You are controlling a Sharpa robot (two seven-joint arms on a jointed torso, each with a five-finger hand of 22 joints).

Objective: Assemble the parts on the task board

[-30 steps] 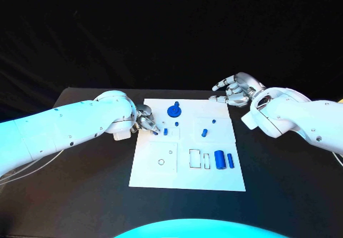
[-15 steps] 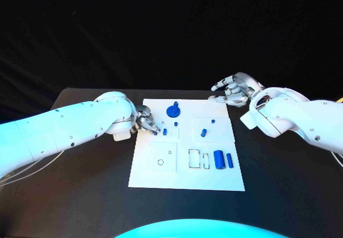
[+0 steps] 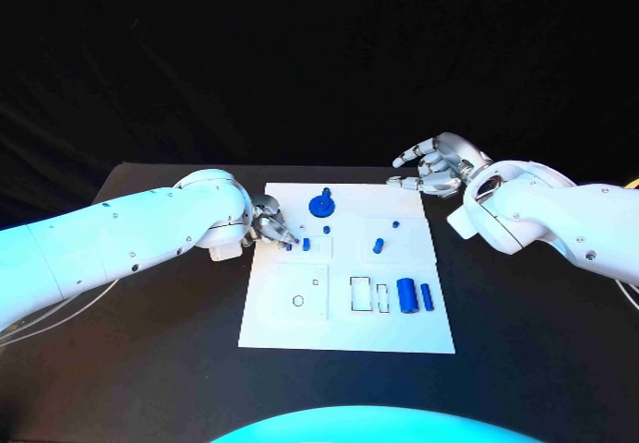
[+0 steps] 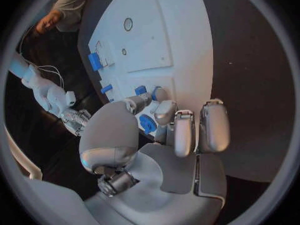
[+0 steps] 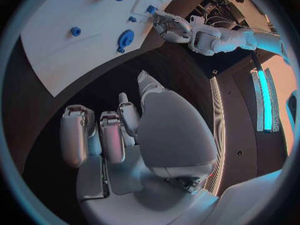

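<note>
Plainly, the risks come first.
Risk: the left hand (image 3: 271, 227) works at a small blue peg (image 3: 305, 244) near the task board's (image 3: 346, 328) left edge; I judge a sideways nudge could tip the peg or knock it out of its seat.
Cause: the fingertips (image 4: 161, 94) crowd close to the peg in the left wrist view, leaving little margin for a tilt.
Second risk: the board could slide on the black table (image 3: 160, 369) if the hand pushes along its surface.
Left hand pose: fingers drawn together and angled down over the board's left edge; whether they pinch the peg or only touch it, I cannot tell.
Right hand pose: the right hand (image 3: 433, 164) is raised beyond the board's far right corner, fingers apart, holding nothing.
Parts: a blue round piece (image 3: 324, 204) sits near the far edge, a second peg (image 3: 379, 245) right of centre, and two blue cylinders (image 3: 415, 296) lie side by side in the right half.
</note>
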